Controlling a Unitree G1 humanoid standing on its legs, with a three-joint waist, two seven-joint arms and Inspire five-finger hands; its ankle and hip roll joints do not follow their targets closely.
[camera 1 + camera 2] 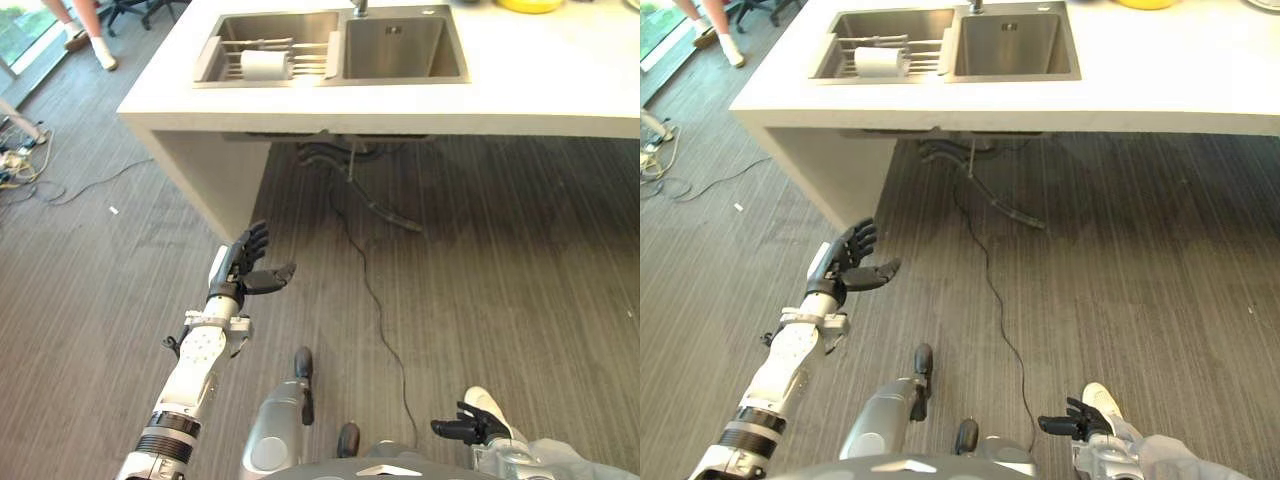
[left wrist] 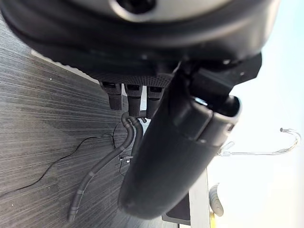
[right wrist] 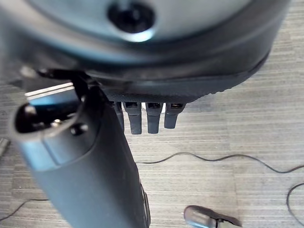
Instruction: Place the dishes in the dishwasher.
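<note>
Left arm (image 1: 190, 375): silver-grey segmented shell with a black ribbed ring near its lower end and small dark fasteners at the wrist block. Left hand (image 1: 240, 268): dark, with black fingers (image 1: 254, 240) and a white panel along its outer edge. Right hand (image 1: 478, 424): dark, with a white cover on the thumb, on a silver-grey wrist. In the wrist views each hand has a textured black palm edge, stubby black fingers and a thick dark thumb.

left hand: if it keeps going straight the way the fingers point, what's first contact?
Probably the white counter's side panel. The left hand is open, fingers aimed up and forward toward it; depth is unclear, so it might pass just under the countertop edge.
</note>
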